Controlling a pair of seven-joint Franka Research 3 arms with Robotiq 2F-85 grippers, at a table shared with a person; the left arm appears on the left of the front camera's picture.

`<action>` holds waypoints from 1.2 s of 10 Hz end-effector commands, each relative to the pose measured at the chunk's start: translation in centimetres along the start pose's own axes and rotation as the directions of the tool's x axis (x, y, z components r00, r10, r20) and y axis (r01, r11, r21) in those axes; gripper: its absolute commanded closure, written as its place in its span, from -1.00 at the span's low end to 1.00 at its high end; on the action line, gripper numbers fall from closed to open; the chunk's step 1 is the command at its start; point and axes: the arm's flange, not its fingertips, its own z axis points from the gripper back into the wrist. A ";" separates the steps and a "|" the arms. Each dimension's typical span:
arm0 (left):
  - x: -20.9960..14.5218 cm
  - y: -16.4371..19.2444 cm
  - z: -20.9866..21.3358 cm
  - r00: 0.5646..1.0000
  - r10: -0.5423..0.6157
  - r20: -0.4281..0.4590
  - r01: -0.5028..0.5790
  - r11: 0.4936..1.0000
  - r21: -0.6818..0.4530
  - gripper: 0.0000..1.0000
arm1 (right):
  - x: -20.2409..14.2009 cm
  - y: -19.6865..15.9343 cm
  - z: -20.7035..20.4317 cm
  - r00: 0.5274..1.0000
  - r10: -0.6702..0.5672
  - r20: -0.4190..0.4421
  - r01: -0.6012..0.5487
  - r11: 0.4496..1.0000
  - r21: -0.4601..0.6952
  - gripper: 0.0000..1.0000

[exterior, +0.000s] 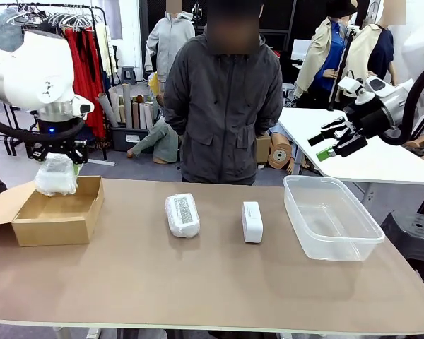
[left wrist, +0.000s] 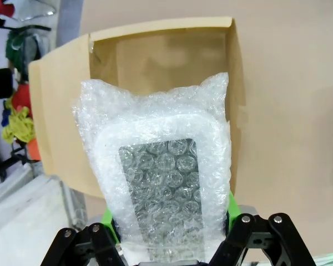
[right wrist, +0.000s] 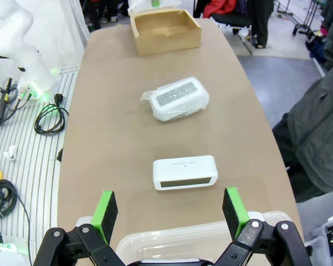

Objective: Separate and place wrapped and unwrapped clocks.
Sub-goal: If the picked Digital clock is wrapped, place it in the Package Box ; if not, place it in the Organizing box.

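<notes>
Bubble wrap is doing the talking here: the left end effector (left wrist: pixel 169 221) is clamping a wrapped clock (left wrist: pixel 161 183) by one end and holding it in the air right over the open cardboard box (exterior: pixel 56 215). The clock isn't touching the box floor or its walls. So I'd say the robot is dropping off one wrapped clock, with the release not yet done.

Looks to me like the next move is calling for a short descent into the box and then letting the fingers spread, keeping the crinkly wrap off the rim and the loose flap so it's landing inside rather than hanging up.

The other wrapped clock (exterior: pixel 182 215) is lying on the table (exterior: pixel 198 282) well to the right of the box. The bare white clock (exterior: pixel 251 221) is sitting farther from the box again. The clear plastic tub (exterior: pixel 318 236) is farthest from it, and I'm guessing that's where the bare one is going. The right end effector (exterior: pixel 332 141) is hanging wide open and gripping nothing, up above that far end, well away from the box.
</notes>
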 end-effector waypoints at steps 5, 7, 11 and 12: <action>0.2 0.4 -1.0 0.999 -0.011 0.030 0.011 1.000 -0.021 1.00 | 0.2 0.0 0.0 1.000 0.004 0.001 -0.004 1.000 0.000 -1.00; 0.2 0.4 -1.0 0.999 -0.011 0.030 0.011 1.000 -0.021 1.00 | 0.2 0.0 0.0 1.000 0.004 0.001 -0.004 1.000 0.000 -1.00; 2.0 0.4 -2.5 0.998 -0.044 0.036 0.047 0.997 -0.065 1.00 | 0.2 0.0 0.0 1.000 0.004 0.001 -0.004 1.000 0.000 -1.00; 2.5 0.8 -3.1 0.998 -0.041 0.043 0.045 0.995 -0.090 1.00 | 0.2 0.0 0.0 1.000 0.004 0.001 -0.004 1.000 0.000 -1.00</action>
